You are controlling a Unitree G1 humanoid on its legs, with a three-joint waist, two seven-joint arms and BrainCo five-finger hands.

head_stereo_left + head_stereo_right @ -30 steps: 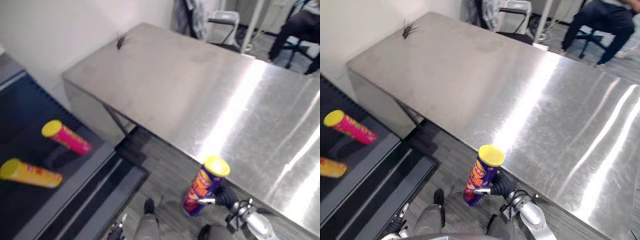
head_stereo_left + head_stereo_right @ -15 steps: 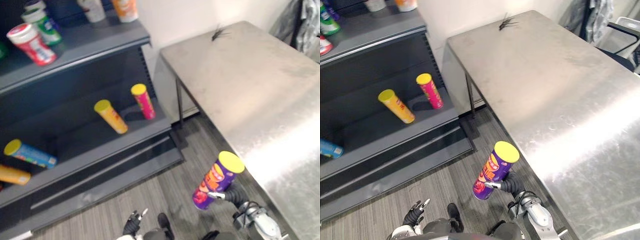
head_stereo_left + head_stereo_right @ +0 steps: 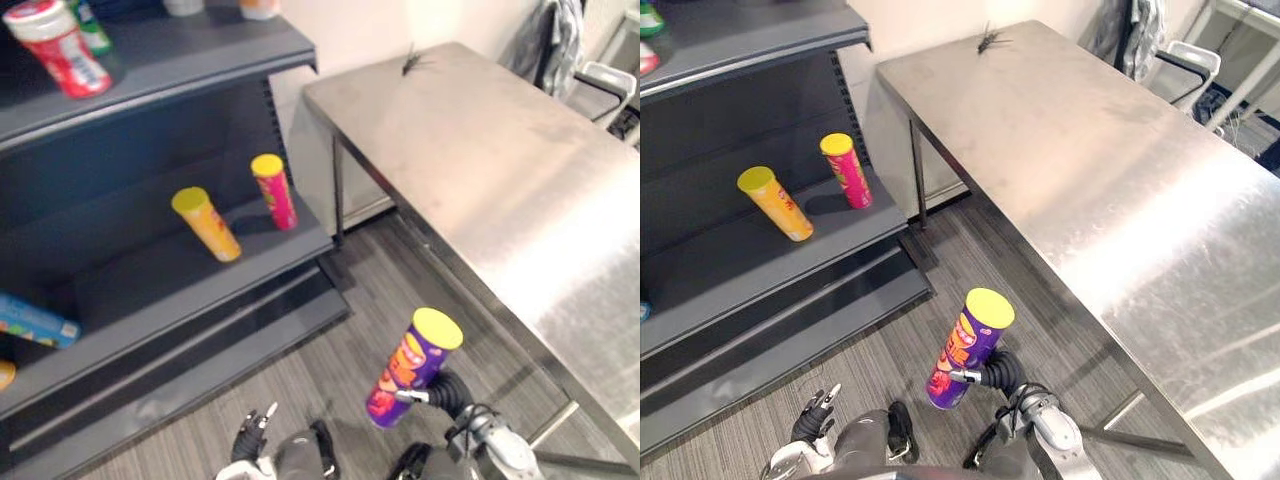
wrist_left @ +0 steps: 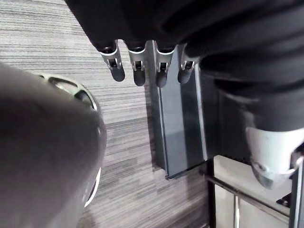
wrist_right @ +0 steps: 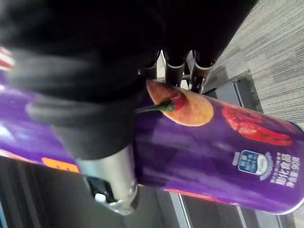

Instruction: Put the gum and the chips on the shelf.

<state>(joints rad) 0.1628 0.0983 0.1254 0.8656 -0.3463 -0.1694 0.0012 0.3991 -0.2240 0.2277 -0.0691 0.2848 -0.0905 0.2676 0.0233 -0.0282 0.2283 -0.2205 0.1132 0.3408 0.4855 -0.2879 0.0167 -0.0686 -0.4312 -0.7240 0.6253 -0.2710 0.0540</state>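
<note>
A purple chips can point(image 3: 411, 368) with a yellow lid stands upright over the grey floor, close to the steel table's edge. My right hand point(image 3: 447, 394) is shut on its lower half; in the right wrist view its fingers point(image 5: 176, 68) curl round the can point(image 5: 213, 137). My left hand point(image 3: 254, 427) hangs low near the floor, holding nothing, and its fingers point(image 4: 137, 71) are straight in the left wrist view. The dark grey shelf unit point(image 3: 140, 275) stands to the left. A yellow can point(image 3: 206, 223) and a pink can point(image 3: 273, 190) rest on its lower board.
A long steel table point(image 3: 500, 150) runs along the right, with a small black thing point(image 3: 412, 60) at its far corner. The upper shelf board holds a red-and-white tub point(image 3: 56, 47). A blue can point(image 3: 35, 321) lies at the far left. A chair point(image 3: 592, 78) stands behind the table.
The camera has swung from the table towards the shelf, so the whole picture shifted. The purple can stays in my right hand. My left hand is still in view at the bottom.
</note>
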